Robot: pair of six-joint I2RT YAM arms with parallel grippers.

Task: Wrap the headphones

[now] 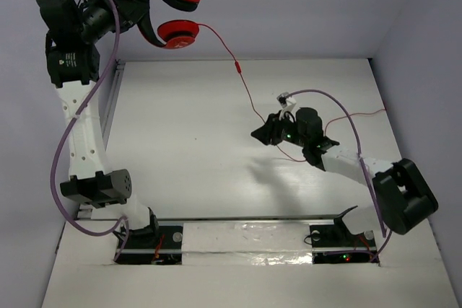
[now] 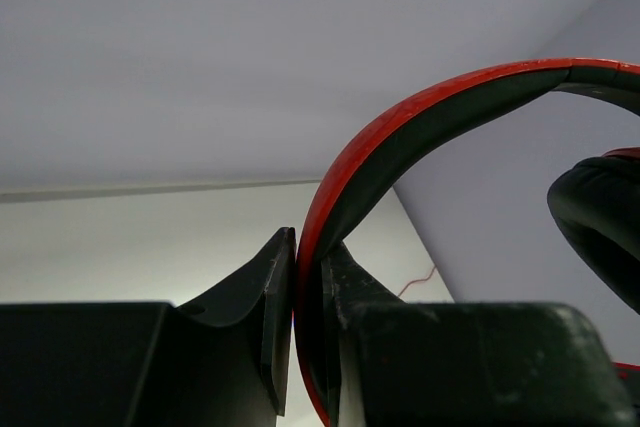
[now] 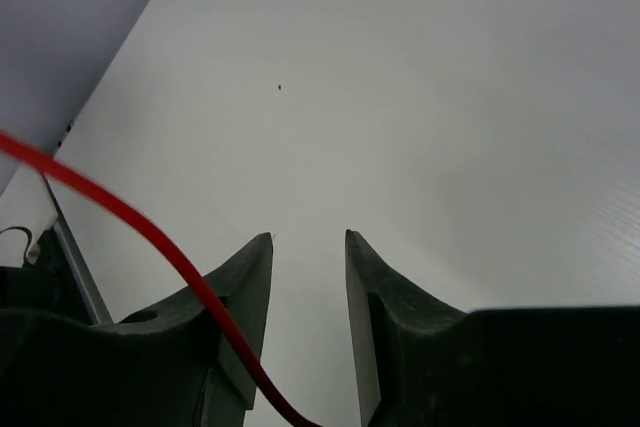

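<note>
The headphones (image 1: 170,5), with red earcups and a black-and-red headband, hang high at the back left. My left gripper (image 1: 133,14) is shut on the headband (image 2: 400,137), which is pinched between my left fingers (image 2: 270,297). The thin red cable (image 1: 242,81) runs from the lower earcup down to my right gripper (image 1: 263,133) and trails right across the table. My right gripper (image 3: 308,239) is open above the table, jaws a small gap apart. The cable (image 3: 150,232) drapes across the left finger and passes low between the jaws, not pinched.
The white table (image 1: 188,142) has a metal rail (image 1: 110,106) along its left edge. Purple arm cables (image 1: 68,149) loop beside both arms. Grey walls close the back and sides.
</note>
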